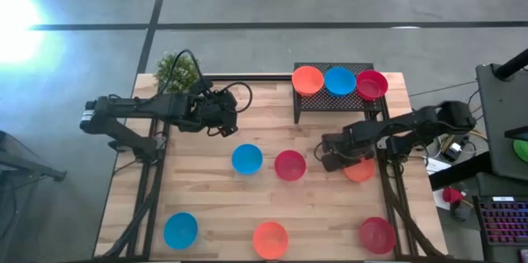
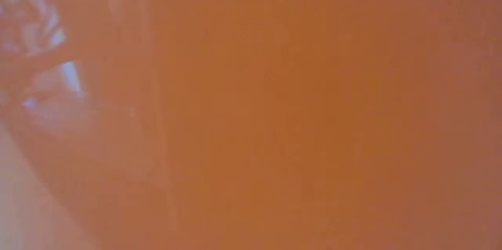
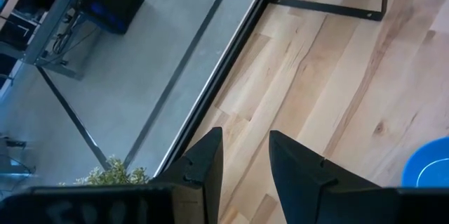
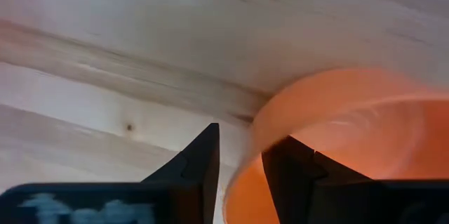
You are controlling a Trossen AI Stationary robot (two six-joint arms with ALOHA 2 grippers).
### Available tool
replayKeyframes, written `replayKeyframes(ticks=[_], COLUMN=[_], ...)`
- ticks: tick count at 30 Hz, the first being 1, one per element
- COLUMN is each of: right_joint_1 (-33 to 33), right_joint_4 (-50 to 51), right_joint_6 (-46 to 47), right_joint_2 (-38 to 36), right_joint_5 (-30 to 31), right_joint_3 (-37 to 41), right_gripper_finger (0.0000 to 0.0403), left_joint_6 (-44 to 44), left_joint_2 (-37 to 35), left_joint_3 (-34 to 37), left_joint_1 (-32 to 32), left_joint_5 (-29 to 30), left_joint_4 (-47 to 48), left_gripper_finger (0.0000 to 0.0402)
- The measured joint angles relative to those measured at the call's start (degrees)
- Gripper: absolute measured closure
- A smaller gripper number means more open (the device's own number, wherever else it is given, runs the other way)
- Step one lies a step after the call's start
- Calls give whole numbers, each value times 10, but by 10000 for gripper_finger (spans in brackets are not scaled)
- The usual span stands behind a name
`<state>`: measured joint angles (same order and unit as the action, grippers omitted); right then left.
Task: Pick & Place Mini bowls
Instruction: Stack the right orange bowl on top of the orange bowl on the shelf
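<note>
Mini bowls lie on the wooden table (image 1: 206, 189): a blue one (image 1: 247, 158), a red one (image 1: 289, 165) and an orange one (image 1: 361, 172) in the middle, and three more along the near edge. My right gripper (image 1: 334, 160) points down at the orange bowl (image 4: 337, 126). It is open, with the bowl's rim between its fingers. My left gripper (image 1: 224, 129) hangs open above the table at the far left, holding nothing. An orange, a blue and a red bowl sit on the black rack (image 1: 334, 102). My right gripper comes from above and stands astride the orange bowl's rim (image 4: 249, 150), one finger (image 4: 298, 171) inside the bowl and the other (image 4: 203, 157) outside it. The bowl rests on the table. I cannot tell whether either finger touches the wall.
A green plant (image 1: 177, 69) stands at the table's far left corner. Blue (image 1: 180, 230), orange (image 1: 270, 239) and red (image 1: 377, 235) bowls line the near edge. An orange surface (image 2: 314, 109) fills the low view. Bare wood lies between the two rows of bowls.
</note>
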<state>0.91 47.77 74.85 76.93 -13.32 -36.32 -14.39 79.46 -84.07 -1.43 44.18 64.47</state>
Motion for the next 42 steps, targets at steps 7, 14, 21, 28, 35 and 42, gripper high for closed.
replayKeyframes(ticks=[7,14,21,28,35,42], right_joint_1=[0,1,11,33,26,-21], right_joint_4=[-18,10,78,145,249,313], right_joint_6=[-30,-60,-95,-146,-253,-444], right_joint_2=[9,-22,-53,-35,6,72], right_joint_5=[-3,-2,0,0,66,138], right_joint_3=[-1,-21,-116,-249,-405,-546], right_gripper_finger=[384,394,395,395,395,394], left_joint_6=[8,8,8,8,8,9], left_joint_2=[0,0,0,0,0,0], left_joint_3=[0,0,0,0,0,0], left_joint_1=[0,2,2,3,3,3], left_joint_5=[0,0,0,3,7,7], left_joint_4=[0,-1,0,-1,-2,-2], left_gripper_finger=[287,287,287,287,287,287])
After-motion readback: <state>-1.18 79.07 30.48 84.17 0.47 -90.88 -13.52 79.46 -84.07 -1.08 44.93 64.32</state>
